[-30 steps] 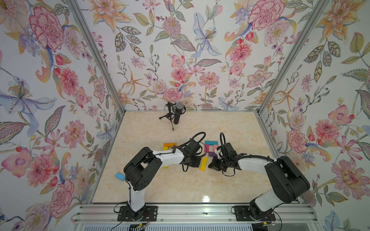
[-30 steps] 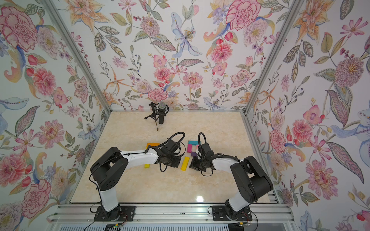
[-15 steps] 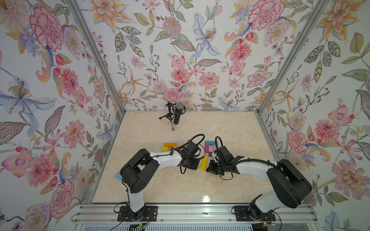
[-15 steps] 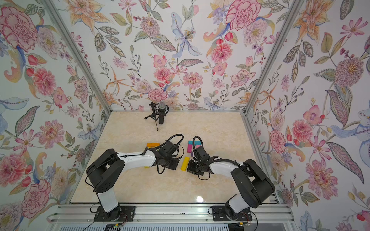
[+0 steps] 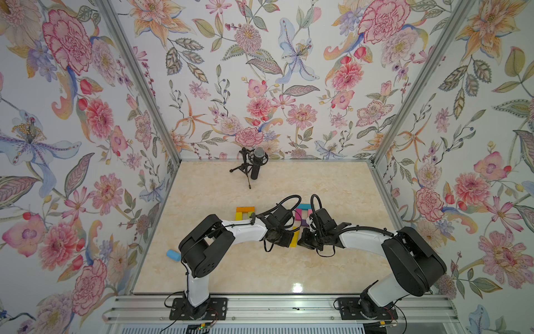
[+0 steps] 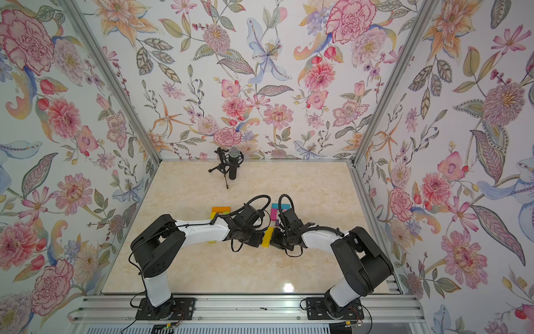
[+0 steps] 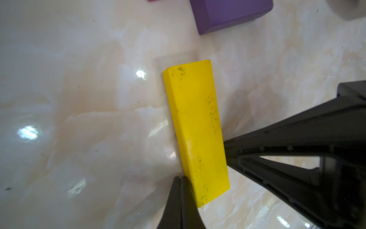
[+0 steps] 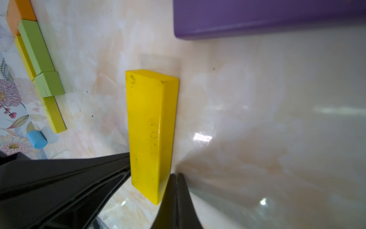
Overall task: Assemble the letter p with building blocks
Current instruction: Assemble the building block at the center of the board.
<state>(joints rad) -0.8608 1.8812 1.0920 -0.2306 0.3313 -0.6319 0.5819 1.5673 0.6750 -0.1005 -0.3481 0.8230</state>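
Yellow fills the gap between my two tools. The left end effector (image 7: pixel 179 179) has its fingers pressed together with nothing between them, the tip touching one long side of the yellow block (image 7: pixel 196 126) near its nearer end. The right end effector (image 8: pixel 175 176) is pinched closed the same way, empty, against the opposite long side. The block lies flat on the marble-look table (image 5: pixel 260 269), flanked on both sides and grasped by neither. Just ahead of both tips, past the block's far end and apart from it, lies a purple block (image 8: pixel 267 17). In a top view a magenta block (image 5: pixel 297 215) and a teal block (image 5: pixel 303 206) sit beyond that. Out on the left end effector's side is a cluster lying close together: an orange block (image 8: pixel 19 13), lime green blocks (image 8: pixel 35 49) and a yellowish long block (image 8: pixel 53 113). A blue cylinder (image 8: pixel 37 138) lies farther off, near the wall. Well ahead of both end effectors, a black microphone (image 5: pixel 255 162) stands by the far wall.
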